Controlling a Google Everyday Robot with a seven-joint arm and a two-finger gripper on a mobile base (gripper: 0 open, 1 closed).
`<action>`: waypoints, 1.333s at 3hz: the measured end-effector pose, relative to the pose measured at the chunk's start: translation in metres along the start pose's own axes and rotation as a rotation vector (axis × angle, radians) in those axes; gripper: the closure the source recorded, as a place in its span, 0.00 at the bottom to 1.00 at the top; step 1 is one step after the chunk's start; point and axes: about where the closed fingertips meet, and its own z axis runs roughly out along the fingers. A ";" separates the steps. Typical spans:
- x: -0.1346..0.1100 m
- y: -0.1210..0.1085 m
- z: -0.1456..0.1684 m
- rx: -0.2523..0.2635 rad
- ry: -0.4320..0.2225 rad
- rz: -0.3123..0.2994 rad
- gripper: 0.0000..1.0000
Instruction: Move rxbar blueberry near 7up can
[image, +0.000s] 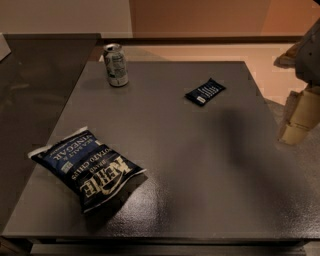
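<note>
Dark grey table (200, 165), tan wall behind. Front left: Kettle chip bag (87, 167), flat. Back left: 7up can (115, 65), upright. Back, right of centre: rxbar blueberry (205, 92), well apart from can. Far right edge: gripper (300, 117), holding nothing visible; open. Move apparently not begun.
</note>
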 end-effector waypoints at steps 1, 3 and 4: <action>0.000 0.000 0.000 0.000 0.000 0.000 0.00; -0.017 -0.055 0.053 -0.058 -0.031 -0.107 0.00; -0.034 -0.090 0.086 -0.096 -0.044 -0.211 0.00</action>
